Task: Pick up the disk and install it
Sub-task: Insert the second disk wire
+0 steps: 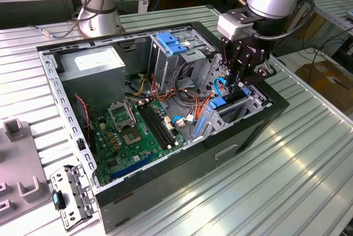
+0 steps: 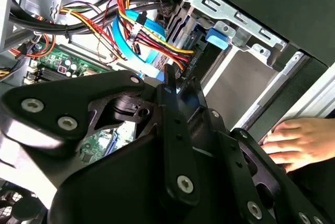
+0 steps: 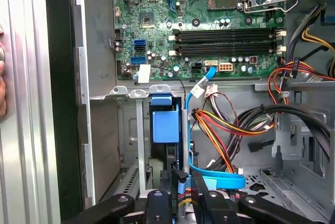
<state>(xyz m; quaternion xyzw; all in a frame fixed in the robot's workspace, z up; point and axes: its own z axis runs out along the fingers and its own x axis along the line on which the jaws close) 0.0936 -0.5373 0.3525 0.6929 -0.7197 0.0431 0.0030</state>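
The disk (image 1: 230, 105), a flat drive with blue plastic side rails, stands on edge in the metal drive bay (image 1: 255, 99) at the corner of the open black computer case (image 1: 242, 137), directly below the tool (image 1: 236, 84). In the first wrist view its blue rail end (image 3: 165, 119) sits in the bay slot just ahead of the tool's black fingers (image 3: 157, 203). The tool reaches down into the bay right above the disk; whether its fingers grip the disk or stand apart from it I cannot tell (the dark linkage hides the tips in both wrist views). Beside the tool hang a flat blue data cable (image 3: 220, 179) and a bundle of red, yellow and orange power wires (image 3: 220, 130). Farther off lies the green motherboard (image 1: 138, 131). A person's hand (image 2: 298, 140) is at the ribbed metal table, apart from the case and the tool. The case stands on a ribbed silver metal surface (image 1: 287, 181).
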